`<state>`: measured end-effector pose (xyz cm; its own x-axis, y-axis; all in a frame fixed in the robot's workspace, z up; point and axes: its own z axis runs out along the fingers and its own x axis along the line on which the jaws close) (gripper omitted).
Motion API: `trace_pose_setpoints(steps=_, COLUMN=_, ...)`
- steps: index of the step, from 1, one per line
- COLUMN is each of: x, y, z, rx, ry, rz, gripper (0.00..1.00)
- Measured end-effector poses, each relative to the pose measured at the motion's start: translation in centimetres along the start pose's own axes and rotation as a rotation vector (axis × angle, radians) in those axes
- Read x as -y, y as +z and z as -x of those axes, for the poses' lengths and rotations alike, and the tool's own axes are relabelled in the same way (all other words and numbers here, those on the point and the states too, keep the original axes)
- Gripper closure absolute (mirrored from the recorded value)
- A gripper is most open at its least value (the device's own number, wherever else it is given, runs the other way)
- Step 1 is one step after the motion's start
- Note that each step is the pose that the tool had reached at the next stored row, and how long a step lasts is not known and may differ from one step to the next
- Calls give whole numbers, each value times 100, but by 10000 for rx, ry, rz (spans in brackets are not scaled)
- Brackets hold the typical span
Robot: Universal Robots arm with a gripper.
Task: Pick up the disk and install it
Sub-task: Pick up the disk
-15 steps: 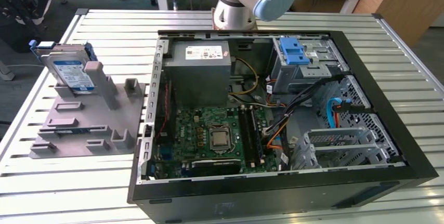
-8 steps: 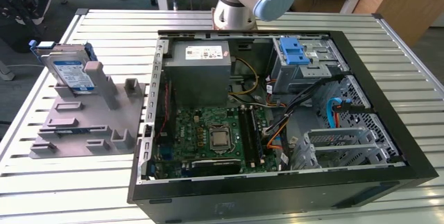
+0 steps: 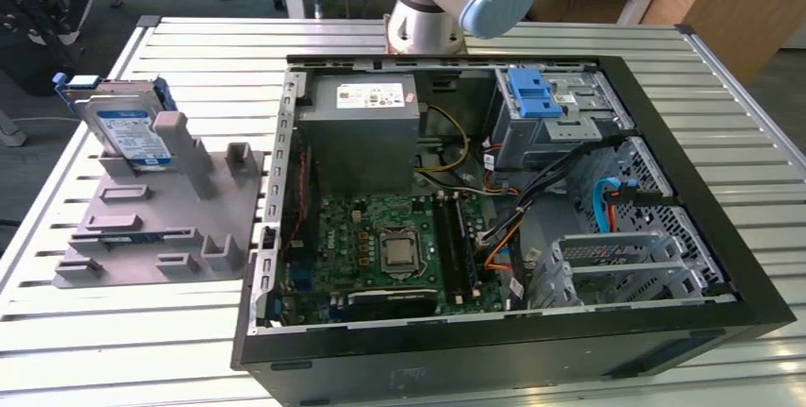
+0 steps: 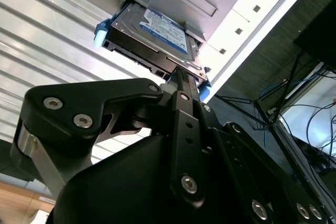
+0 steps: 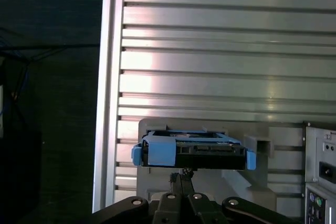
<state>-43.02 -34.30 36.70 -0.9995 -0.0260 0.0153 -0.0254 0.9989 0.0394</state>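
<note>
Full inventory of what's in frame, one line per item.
disk: 1, silver with white-and-blue label and blue carrier, standing on edge in the fixture
fixture: 1, grey, on the table, beside the case on the exterior view's left
computer case: 1, black, open, mid-table
power supply: 1, grey with white sticker, inside the case, far side
motherboard: 1, green, case floor
drive cage: 1, bare metal, far corner of the case on the exterior view's right
blue latch: 1, blue, atop the drive cage
table: 1, silver, slatted, under everything
robot arm: 1, grey with a light-blue cap, behind the case
gripper: 1, black, shut, pointed at the disk in both wrist views
</note>
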Motion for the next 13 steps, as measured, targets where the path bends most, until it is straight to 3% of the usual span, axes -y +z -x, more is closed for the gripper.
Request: trace_pose_setpoints(steps=13, x=0, y=0, z=0, rx=-16, ry=-407, rz=-6, gripper=89)
